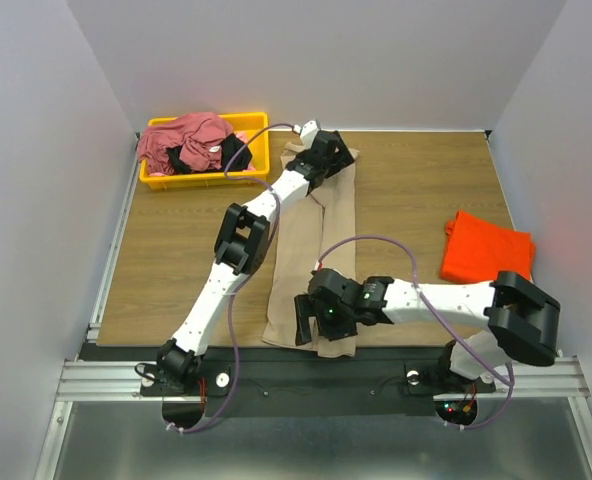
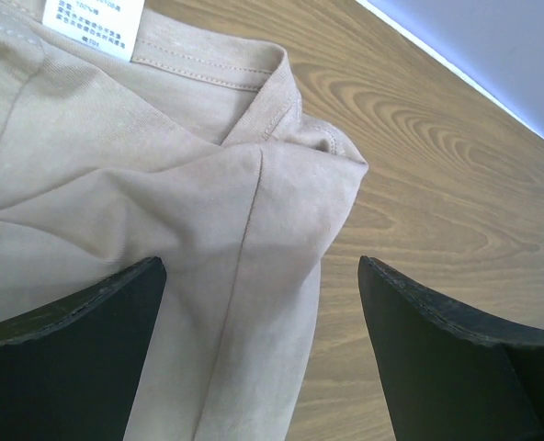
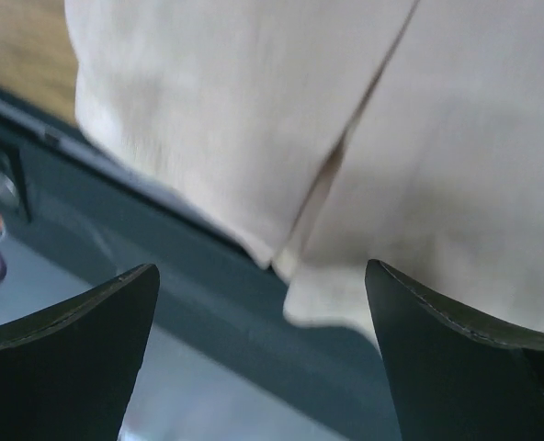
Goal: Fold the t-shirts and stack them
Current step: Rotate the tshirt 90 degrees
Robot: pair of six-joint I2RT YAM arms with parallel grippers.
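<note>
A long-folded t-shirt [image 1: 296, 270] runs near-to-far down the middle of the table [image 1: 176, 270], its near end over the front edge. A compact folded t-shirt [image 1: 484, 248] lies well right. Far left, a bin [image 1: 204, 181] holds crumpled t-shirts [image 1: 184, 140].

Both arms are built of white tube links joined by chunky black joint housings. On the left arm [image 1: 208, 295] a lavender cable [image 1: 276, 126] loops to a white plug [image 1: 304, 127] just behind the left gripper [image 1: 334, 152]. The right arm [image 1: 446, 298] carries a matching purple lead [image 1: 376, 238] that arcs behind the right gripper [image 1: 309, 322], where a green light [image 1: 328, 311] glows on the black wrist block. Close up, the fingers [image 2: 70, 367] are matte black wedges with pale, scuffed edges.
</note>
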